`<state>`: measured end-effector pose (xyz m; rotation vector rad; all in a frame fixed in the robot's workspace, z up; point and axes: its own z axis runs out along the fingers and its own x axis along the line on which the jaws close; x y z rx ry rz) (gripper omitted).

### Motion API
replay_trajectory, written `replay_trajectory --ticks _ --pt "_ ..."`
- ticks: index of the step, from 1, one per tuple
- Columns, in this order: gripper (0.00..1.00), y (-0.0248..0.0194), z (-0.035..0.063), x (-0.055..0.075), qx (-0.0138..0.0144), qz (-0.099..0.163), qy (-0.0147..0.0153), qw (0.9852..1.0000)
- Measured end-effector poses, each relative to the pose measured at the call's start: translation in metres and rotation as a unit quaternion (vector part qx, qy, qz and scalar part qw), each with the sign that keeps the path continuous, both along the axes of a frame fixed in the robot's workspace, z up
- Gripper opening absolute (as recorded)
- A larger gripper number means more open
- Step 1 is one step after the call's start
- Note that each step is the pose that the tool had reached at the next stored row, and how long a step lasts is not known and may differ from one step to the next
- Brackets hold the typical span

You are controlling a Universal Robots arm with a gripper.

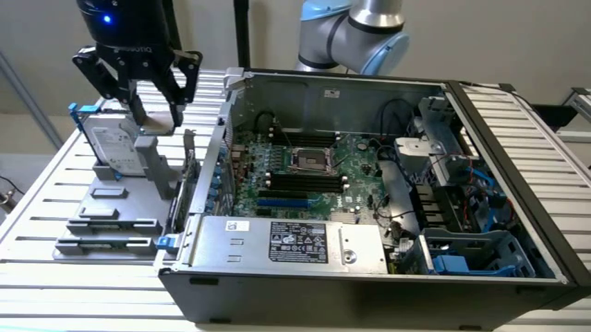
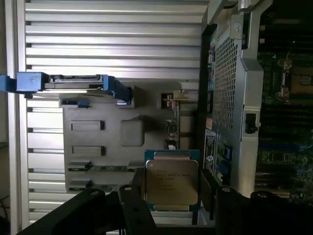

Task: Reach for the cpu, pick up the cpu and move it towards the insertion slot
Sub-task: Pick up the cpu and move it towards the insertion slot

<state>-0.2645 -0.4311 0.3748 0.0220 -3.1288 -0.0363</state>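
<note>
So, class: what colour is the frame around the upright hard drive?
Blue; the hard drive frame shows best in the wrist view.

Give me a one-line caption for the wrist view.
Gripper holding the cpu above the grey fixture tray, beside the open computer case.

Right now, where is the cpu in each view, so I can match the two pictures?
Exterior view: the cpu sits between the pincer fingers, above the grey holder, at the exterior view's left of the case.
Wrist view: the cpu is gripped in the pincer.
Shared landmark: the blue-framed hard drive.
</note>
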Motion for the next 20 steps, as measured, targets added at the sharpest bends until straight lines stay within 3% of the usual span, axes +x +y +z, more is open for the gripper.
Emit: replay_trajectory --ticks 13,20 --pt "0.54 0.0000 0.0058 0.059 0.0058 0.000 0.0002 1.0000" --pt "0.54 0.0003 0.0059 0.091 0.0075 0.000 0.0002 1.0000"
